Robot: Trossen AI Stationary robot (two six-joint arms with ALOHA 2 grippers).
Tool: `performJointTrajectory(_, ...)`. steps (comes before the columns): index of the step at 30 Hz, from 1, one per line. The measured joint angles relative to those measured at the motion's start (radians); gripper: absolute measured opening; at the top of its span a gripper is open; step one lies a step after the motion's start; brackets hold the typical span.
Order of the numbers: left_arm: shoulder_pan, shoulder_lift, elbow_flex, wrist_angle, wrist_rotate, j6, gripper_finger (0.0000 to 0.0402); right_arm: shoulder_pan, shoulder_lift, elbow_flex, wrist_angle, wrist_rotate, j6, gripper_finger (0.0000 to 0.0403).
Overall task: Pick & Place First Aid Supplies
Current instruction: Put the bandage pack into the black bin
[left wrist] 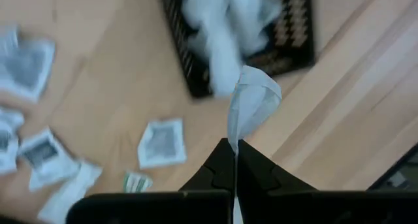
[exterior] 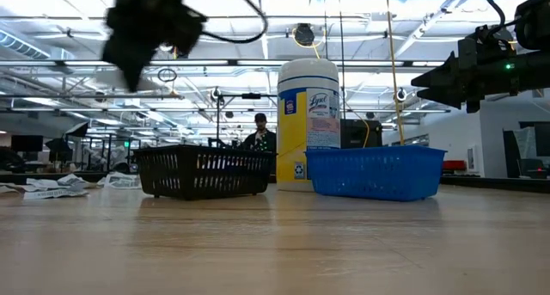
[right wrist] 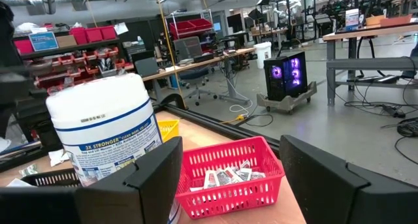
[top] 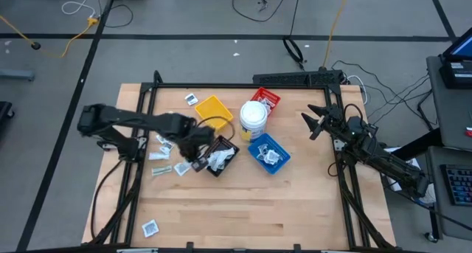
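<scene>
Pale wrapped strip [left wrist: 251, 103] pinched endwise, long axis along left fingers [left wrist: 215, 175].

On the pale wood-grain table [top: 243, 201], the trays sit around a white tub [top: 253, 119] with a yellow and blue label: yellow tray [top: 214, 108] at ten o'clock, red tray [top: 268, 99] at one o'clock, blue tray [top: 268, 153] at five o'clock, black mesh tray [top: 220, 156] at eight o'clock. The packets [top: 164, 168] are white with dark or grey print. The black left hand [left wrist: 234, 160] pinches a plain white packet [left wrist: 251, 103].
</scene>
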Motion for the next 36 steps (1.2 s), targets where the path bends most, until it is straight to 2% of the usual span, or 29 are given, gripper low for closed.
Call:
performJointTrajectory(5, 0.050, 0.092, 0.119, -0.017, -0.004, 0.058, 0.0001, 0.000, 0.000, 0.000, 0.000, 0.000, 0.000, 0.0254)
performJointTrajectory(16, 0.060, 0.278, 0.125, 0.130, -0.018, 0.083, 0.0000, 0.000, 0.000, 0.000, 0.000, 0.000, 0.000, 0.0254)
performJointTrajectory(21, 0.055, 0.314, 0.117, 0.176, -0.027, 0.078, 0.0008, 0.000, 0.000, 0.000, 0.000, 0.000, 0.000, 0.0254)
performJointTrajectory(28, 0.052, 0.302, 0.117, 0.174, -0.085, 0.055, 0.0071, 0.000, 0.000, 0.000, 0.000, 0.000, 0.000, 0.0254)
performJointTrajectory(36, 0.052, 0.304, 0.117, 0.167, -0.095, 0.079, 0.0196, 0.000, 0.000, 0.000, 0.000, 0.000, 0.000, 0.0254)
